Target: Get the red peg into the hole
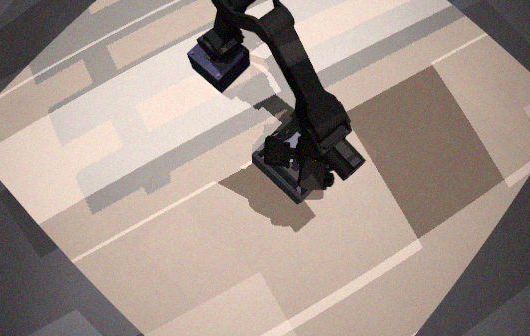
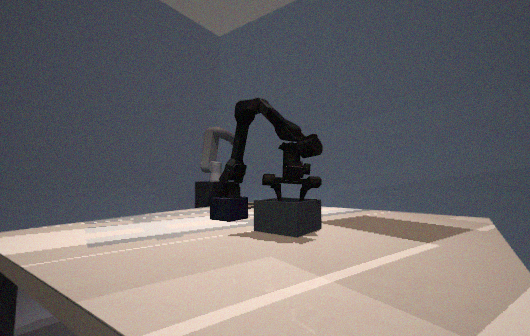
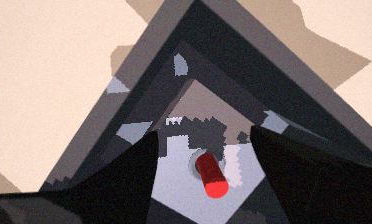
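Note:
The red peg (image 3: 213, 176) stands in the ringed hole of the pale plate (image 3: 174, 175) at the bottom of the box, and its upper part sticks up above the plate. How deep it sits cannot be told. The grey open box (image 1: 277, 175) (image 2: 277, 217) (image 3: 309, 77) stands on the table. My gripper (image 2: 291, 197) (image 3: 204, 134) is open, its fingers reaching into the box, one on each side of the peg with a gap to both. In the top view the arm hides the peg; in the exterior view the box walls hide it.
The arm's dark blue base block (image 1: 222, 70) (image 2: 229, 209) stands beside the box on the table (image 1: 192, 280) (image 2: 192, 310). The box walls surround the fingertips. A pale arm-like shape (image 2: 210, 150) stands behind the table.

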`<state>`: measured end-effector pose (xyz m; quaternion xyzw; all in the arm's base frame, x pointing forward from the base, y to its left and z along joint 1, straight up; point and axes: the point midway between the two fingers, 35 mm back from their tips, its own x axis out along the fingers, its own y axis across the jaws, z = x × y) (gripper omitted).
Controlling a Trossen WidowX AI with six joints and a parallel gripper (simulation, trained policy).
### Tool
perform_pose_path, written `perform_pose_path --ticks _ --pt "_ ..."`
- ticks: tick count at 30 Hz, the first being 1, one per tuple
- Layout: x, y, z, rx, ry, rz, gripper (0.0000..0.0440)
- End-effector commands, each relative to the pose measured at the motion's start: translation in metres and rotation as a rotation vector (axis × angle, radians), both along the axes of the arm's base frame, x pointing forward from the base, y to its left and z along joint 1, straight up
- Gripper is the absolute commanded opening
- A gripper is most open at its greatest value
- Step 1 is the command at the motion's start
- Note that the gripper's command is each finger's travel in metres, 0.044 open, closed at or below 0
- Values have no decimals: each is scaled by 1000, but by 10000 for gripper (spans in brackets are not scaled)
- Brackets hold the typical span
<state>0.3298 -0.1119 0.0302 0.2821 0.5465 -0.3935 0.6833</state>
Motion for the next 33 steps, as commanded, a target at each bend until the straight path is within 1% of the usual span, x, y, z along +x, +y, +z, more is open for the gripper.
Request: perform_pose_path --ticks 1,5,6,18,33 --pt "12 -10 5 -20 -10 16 356" --pt "22 -18 8 -38 -24 24 432" --pt "25 -21 10 -44 -34 25 440" --pt "52 -53 29 -121 -127 4 440" --pt "52 -53 30 -122 -128 3 440"
